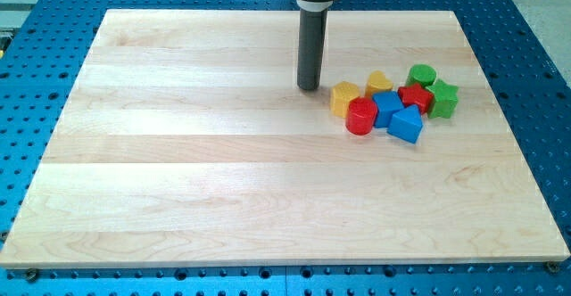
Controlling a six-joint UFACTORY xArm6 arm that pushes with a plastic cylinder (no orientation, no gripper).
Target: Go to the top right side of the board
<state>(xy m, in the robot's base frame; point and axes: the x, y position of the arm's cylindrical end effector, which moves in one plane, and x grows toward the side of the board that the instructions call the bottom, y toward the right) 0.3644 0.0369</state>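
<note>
My tip (309, 87) rests on the board (178, 171) just left of the yellow block (343, 98) and its cluster, grasping nothing, having no end effector; the far right corner lies rightward beyond the cluster.

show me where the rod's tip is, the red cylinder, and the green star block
my tip (309, 87): camera view, the rod's very bottom end.
red cylinder (361, 116): camera view, its front side.
green star block (442, 98): camera view, its top face.

Pale wood-grain board (223, 171), blue perforated table (53, 11), red cylinder (360, 117), green cylinder (422, 75)
</note>
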